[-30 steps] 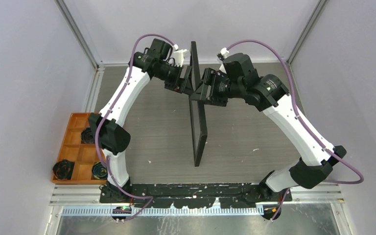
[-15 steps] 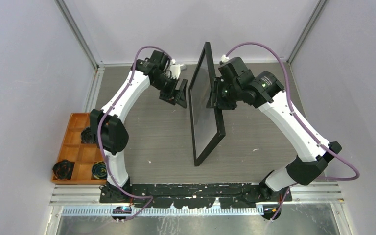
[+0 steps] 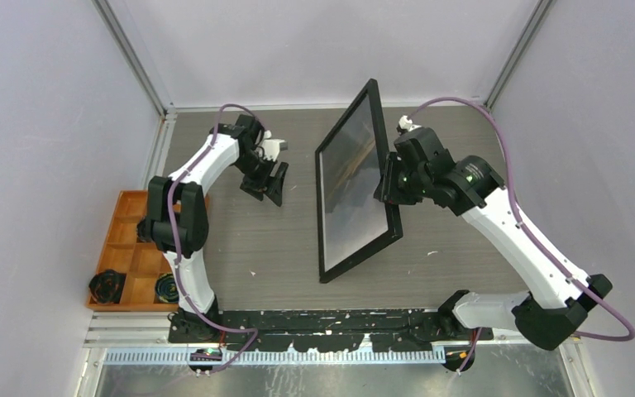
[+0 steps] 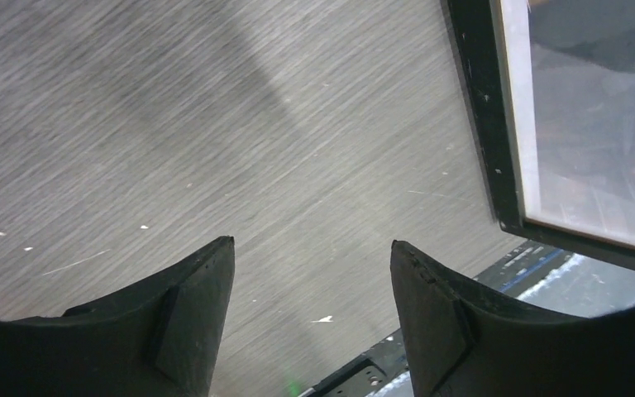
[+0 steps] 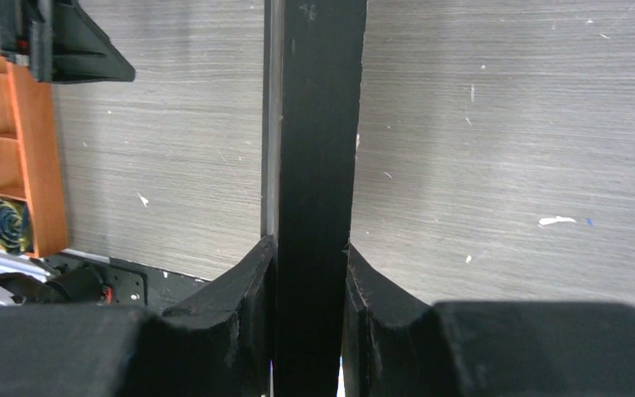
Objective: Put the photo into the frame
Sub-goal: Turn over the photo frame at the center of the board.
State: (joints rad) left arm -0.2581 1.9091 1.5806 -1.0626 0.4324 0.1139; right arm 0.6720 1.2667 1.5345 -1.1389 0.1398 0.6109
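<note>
Lowering the frame (image 3: 355, 186) one-handed onto the table (image 3: 256, 240). The right gripper (image 3: 389, 178) is closed on the frame's far-side rail; in the right wrist view its two fingers (image 5: 240, 289) press both faces of the black rail (image 5: 318, 165). The frame leans away from the left arm, with its near bottom corner apparently resting on the table. The left gripper (image 3: 266, 184) hangs well apart from the frame's glazed face, jaws spread wide and empty (image 4: 310, 248). A pale border and dark print, apparently the photo (image 4: 595, 190), show inside the frame's rail (image 4: 475, 107), though reflections make this uncertain. An orange tray (image 3: 124, 240) lies beyond the left arm, far from the frame.

Technique: pivot about the grounded corner, tilt slowly, and keep the pinch square to the rail so that the frame neither twists nor slides.

Change: one second earlier the frame stood edge-on between both grippers. Since then the left gripper has let go and drawn back, and the frame has tipped further over.
</note>
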